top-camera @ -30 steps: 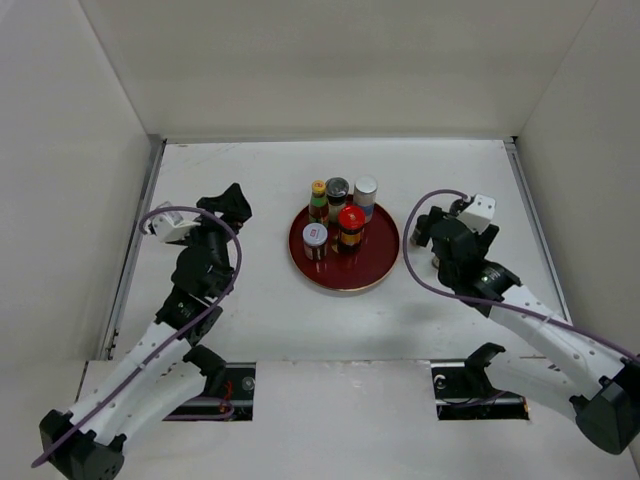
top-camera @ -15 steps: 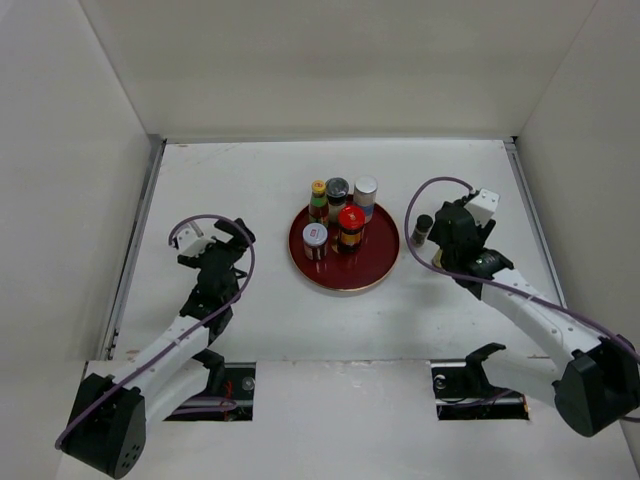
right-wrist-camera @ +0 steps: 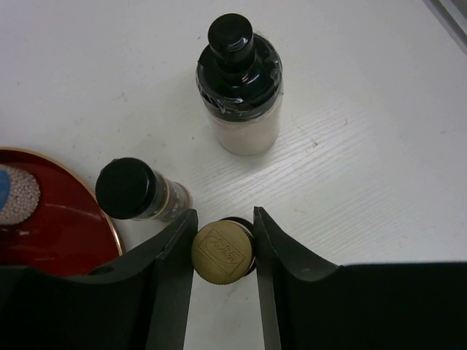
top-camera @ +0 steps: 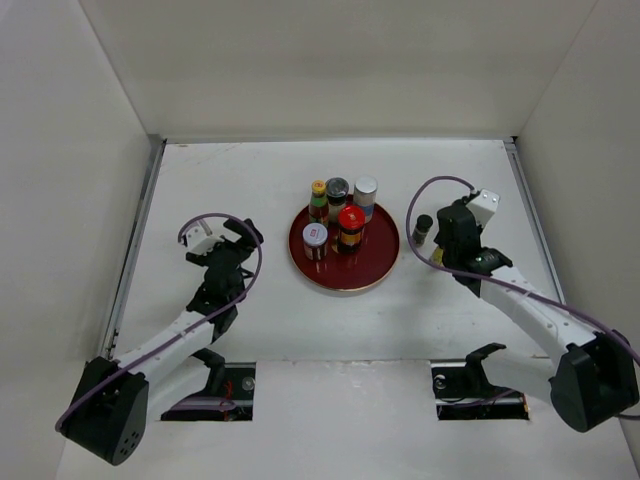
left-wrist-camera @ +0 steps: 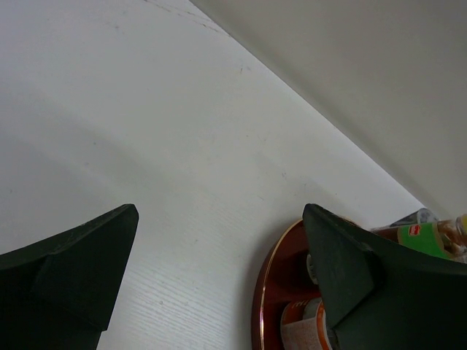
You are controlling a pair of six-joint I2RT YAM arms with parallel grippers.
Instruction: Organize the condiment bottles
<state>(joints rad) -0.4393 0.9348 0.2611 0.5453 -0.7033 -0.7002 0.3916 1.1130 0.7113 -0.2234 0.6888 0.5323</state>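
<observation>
Five condiment bottles stand on the round red tray [top-camera: 345, 272], among them a red-capped jar [top-camera: 350, 218] and a white-capped one [top-camera: 315, 235]. Right of the tray a small black-capped bottle [top-camera: 424, 226] [right-wrist-camera: 135, 191] stands on the table. My right gripper [top-camera: 447, 238] [right-wrist-camera: 224, 219] hangs over the spot beside it, jaws shut on a gold-capped bottle [right-wrist-camera: 222, 252], both fingers against the cap. This bottle is partly hidden under the wrist in the top view. A bigger black-topped bottle with pale contents [right-wrist-camera: 241, 87] stands beyond. My left gripper [top-camera: 240, 240] [left-wrist-camera: 219, 211] is open and holds nothing, left of the tray.
The tray's gold rim [left-wrist-camera: 261, 292] lies just right of my left fingers, with a green-labelled bottle [left-wrist-camera: 419, 235] behind it. White walls enclose the table on three sides. A metal rail [top-camera: 528, 200] runs along the right edge.
My right jaws have closed from wide open onto the gold cap. The left arm has drawn back and lowered to the left of the tray.
</observation>
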